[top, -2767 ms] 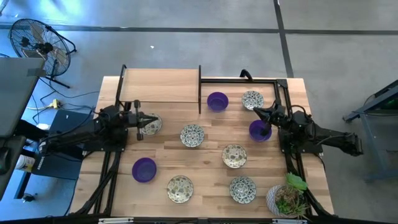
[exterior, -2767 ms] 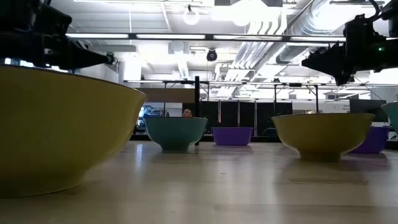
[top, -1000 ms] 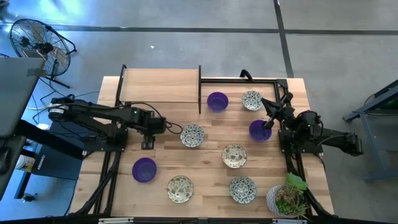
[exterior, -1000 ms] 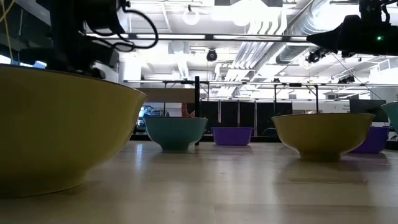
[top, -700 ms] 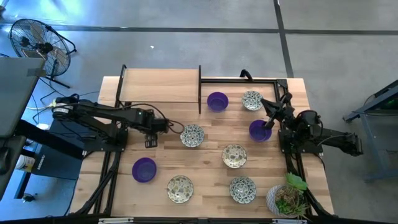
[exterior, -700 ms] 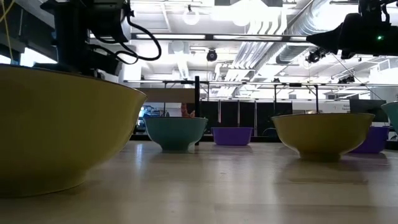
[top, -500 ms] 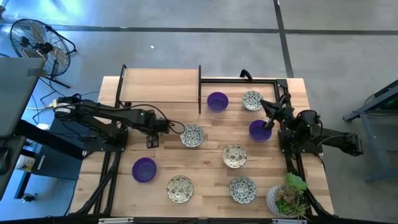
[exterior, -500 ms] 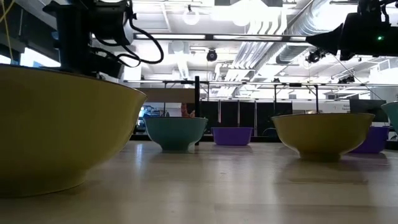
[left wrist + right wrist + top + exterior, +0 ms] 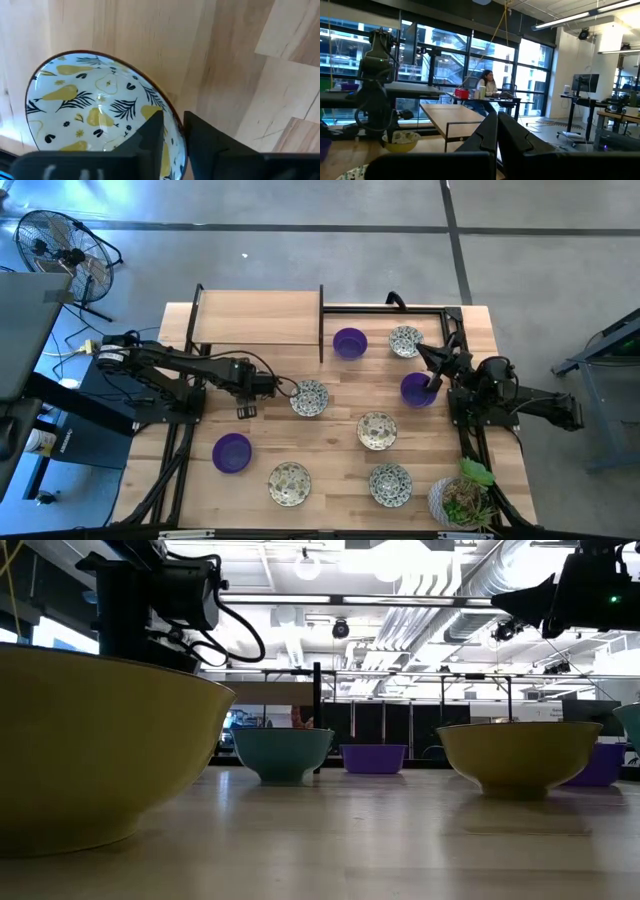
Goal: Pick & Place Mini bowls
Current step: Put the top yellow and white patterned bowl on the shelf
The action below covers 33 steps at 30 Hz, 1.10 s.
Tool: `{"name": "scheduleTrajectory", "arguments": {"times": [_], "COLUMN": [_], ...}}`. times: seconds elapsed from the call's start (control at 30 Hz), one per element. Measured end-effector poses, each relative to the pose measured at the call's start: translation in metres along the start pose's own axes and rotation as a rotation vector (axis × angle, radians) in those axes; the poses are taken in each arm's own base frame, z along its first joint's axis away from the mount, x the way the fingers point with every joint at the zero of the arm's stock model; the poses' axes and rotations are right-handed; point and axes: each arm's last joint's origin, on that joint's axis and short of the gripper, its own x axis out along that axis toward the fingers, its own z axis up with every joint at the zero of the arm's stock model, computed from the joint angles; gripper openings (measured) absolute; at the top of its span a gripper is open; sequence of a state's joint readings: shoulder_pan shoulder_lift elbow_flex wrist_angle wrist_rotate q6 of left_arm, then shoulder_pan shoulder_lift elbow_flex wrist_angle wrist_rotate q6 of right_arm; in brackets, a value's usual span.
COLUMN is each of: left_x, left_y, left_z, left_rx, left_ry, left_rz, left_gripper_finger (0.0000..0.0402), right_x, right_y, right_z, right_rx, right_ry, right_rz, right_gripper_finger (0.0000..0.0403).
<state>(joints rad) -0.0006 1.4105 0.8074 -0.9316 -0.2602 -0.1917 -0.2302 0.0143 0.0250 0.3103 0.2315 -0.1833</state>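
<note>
A mini bowl [image 9: 95, 115], white inside with yellow pears and black leaves, sits on the wood under my left gripper [image 9: 173, 132], which is closing on its rim. In the high view my left gripper [image 9: 255, 385] covers this bowl, left of a free patterned bowl [image 9: 309, 397]. In the low view a big yellow bowl [image 9: 100, 750] hides it. My right gripper [image 9: 420, 350] is shut [image 9: 497, 116], holds nothing, and points slightly upward above a purple bowl [image 9: 418, 390]. My left gripper straddles the bowl's rim [image 9: 176, 119] on the side toward the table's near edge. One finger [image 9: 150, 132] is inside the bowl and the other [image 9: 202, 137] is outside. The fingers come steeply from above. The bowl stands upright with its base on the table.
More bowls stand about: purple ones [image 9: 349, 343] [image 9: 232, 452] and patterned ones [image 9: 406, 340] [image 9: 377, 430] [image 9: 390, 484] [image 9: 289, 483]. A potted plant [image 9: 462, 498] is at the near right corner. A black frame post [image 9: 321, 320] rises at the back, with a bare wooden shelf [image 9: 260, 318] to its left.
My left arm has sunk toward the table, with the gripper pointing steeply down over the hidden bowl. The bowls in view have stayed in place.
</note>
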Motion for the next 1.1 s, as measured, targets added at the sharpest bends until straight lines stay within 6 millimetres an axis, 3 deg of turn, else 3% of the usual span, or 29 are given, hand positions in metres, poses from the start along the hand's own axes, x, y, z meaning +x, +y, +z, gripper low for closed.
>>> {"name": "scheduleTrajectory", "arguments": {"times": [0.23,0.43,0.67,0.93,1.1], "left_x": [-0.001,-0.012,-0.065,-0.134,-0.169], "left_y": [0.001,0.002,-0.005,-0.023,-0.015], "left_z": [-0.001,-0.004,0.006,0.014,0.006], "left_rx": [0.005,0.011,0.161,0.302,0.291], "left_ry": [0.008,0.041,0.019,-0.147,-0.213], "left_rz": [0.006,-0.066,-0.131,-0.186,-0.099], "left_gripper_finger": [0.0010,0.0010,0.0006,0.0004,0.0004], "right_x": [0.000,0.000,0.000,0.000,0.000], "right_y": [0.000,0.000,0.000,0.000,0.000], "right_z": [0.000,0.000,0.000,0.000,-0.001], "right_rx": [0.003,0.003,0.001,0.000,-0.001], "right_ry": [0.000,0.000,0.000,0.000,0.009], "right_rz": [0.000,0.000,0.000,0.000,0.001], "right_gripper_finger": [0.0000,0.0000,0.0000,0.0000,0.0000]}}
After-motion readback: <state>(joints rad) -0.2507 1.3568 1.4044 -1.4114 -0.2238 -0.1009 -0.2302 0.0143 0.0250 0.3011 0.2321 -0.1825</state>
